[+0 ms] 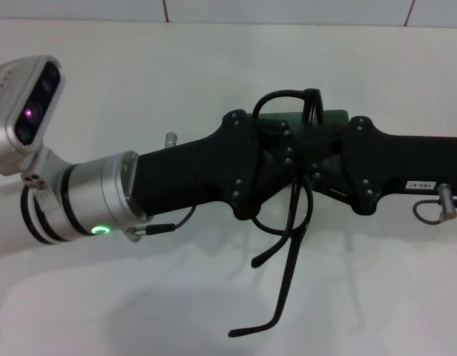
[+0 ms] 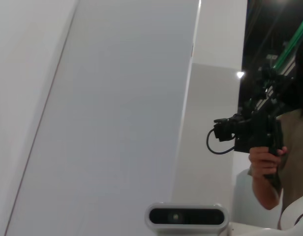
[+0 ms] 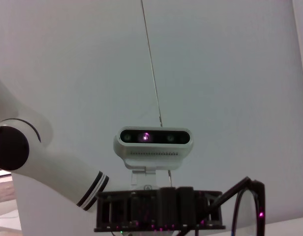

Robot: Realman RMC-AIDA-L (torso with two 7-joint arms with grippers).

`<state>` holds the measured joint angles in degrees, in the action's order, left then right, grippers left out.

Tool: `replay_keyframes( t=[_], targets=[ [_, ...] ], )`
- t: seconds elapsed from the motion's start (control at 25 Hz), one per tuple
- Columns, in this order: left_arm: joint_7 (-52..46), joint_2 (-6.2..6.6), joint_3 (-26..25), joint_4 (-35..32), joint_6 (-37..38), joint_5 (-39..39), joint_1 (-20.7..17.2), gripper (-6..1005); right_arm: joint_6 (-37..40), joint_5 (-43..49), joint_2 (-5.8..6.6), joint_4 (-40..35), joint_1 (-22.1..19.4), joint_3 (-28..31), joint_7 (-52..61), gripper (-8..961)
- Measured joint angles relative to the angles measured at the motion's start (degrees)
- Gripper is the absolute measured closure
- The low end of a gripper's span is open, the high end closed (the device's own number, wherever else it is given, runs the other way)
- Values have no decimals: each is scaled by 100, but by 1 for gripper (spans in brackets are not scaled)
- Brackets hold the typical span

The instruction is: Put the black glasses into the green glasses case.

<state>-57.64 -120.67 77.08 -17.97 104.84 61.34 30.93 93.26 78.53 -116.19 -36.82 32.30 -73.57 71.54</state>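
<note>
The black glasses (image 1: 291, 222) hang in the air between my two grippers, with the frame up at the grippers and both temples pointing down toward the table's front. My left gripper (image 1: 286, 148) reaches in from the left and my right gripper (image 1: 319, 157) from the right. Their tips meet at the frame and both look closed on it. The green glasses case (image 1: 334, 117) lies on the table just behind the grippers and is mostly hidden by them. One lens rim of the glasses (image 3: 247, 206) shows in the right wrist view, beside the left gripper (image 3: 161, 211).
The white table (image 1: 139, 297) spreads out in front of and behind the arms. The left arm's wrist camera (image 1: 28, 104) sticks up at the far left. In the left wrist view, a person holding a black device (image 2: 255, 132) stands beyond the table.
</note>
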Motion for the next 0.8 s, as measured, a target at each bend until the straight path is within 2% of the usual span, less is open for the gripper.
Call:
replay_keyframes(
  t=[0.8],
  targets=[
    [182, 52, -34, 127, -300, -195, -107, 964, -50, -87, 26, 56, -48, 55, -56, 856]
  ],
)
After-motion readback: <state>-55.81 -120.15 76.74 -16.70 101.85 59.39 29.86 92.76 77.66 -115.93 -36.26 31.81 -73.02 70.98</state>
